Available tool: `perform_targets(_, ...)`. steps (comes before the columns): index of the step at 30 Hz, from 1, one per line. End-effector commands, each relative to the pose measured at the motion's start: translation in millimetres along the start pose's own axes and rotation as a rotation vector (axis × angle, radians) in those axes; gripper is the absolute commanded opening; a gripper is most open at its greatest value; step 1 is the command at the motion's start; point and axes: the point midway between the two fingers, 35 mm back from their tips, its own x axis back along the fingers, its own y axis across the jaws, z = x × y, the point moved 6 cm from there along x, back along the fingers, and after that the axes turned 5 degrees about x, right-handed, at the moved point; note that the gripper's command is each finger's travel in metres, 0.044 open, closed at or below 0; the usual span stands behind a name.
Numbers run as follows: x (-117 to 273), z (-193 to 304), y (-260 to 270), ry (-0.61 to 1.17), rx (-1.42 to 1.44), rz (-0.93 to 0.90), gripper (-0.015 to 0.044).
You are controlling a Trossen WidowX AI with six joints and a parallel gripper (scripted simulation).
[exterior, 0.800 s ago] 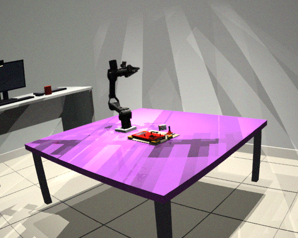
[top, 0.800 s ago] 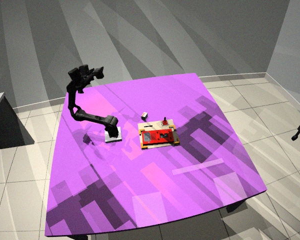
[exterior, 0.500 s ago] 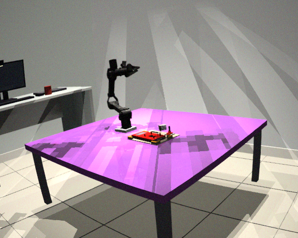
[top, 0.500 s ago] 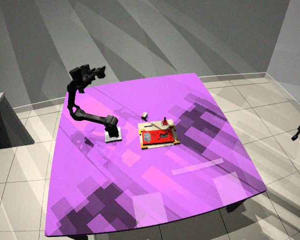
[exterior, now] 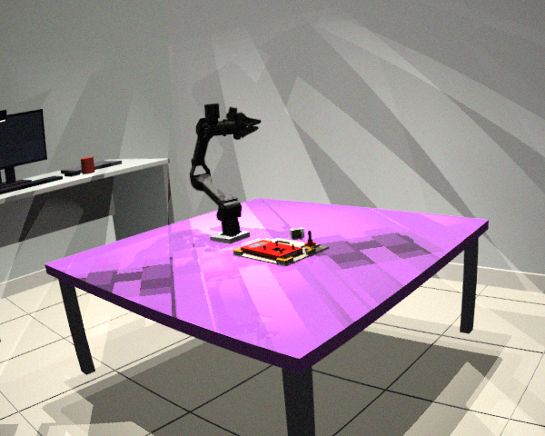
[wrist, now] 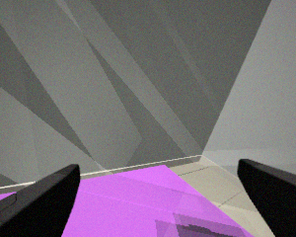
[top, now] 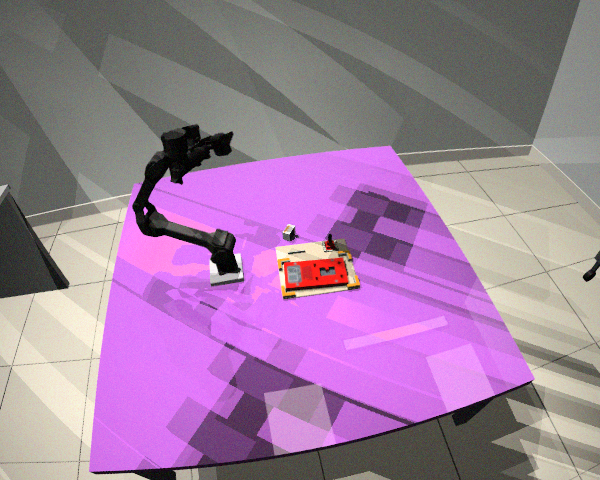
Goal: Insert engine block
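Note:
My gripper [top: 227,144] [exterior: 257,124] [wrist: 161,169] is wide open and empty, raised high above the table and well away from the parts, pointing outward. The red car body [top: 310,280] [exterior: 259,250] lies flat on a cream board [top: 284,252], with yellow-orange corner pieces around it. The opening [top: 327,271] in its right part looks dark grey; the rib cannot be made out. A small grey and white block [top: 289,233] [exterior: 296,232], apparently the engine block, stands on the table behind the board, outside the car body. Its slot side cannot be told.
A red piece with a black upright post [top: 329,242] [exterior: 310,240] stands at the board's back right. A thin black bar [top: 296,252] lies at its back left. The arm's white base [top: 226,279] [exterior: 229,236] is left of the board. A side desk holds a monitor [exterior: 14,141] and red mug [exterior: 87,164].

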Motion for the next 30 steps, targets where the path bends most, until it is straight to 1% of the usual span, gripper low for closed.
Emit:
perform_targets(1,-6.3,8.0,-17.7,0.039,0.009,0.001,0.044)
perform_targets(16,-35.1,45.3,-67.8,0.211,0.103,-0.042,0.044)
perform_targets(30,-68.7,89.6,-96.7,0.397,0.233,-0.164,0.044)
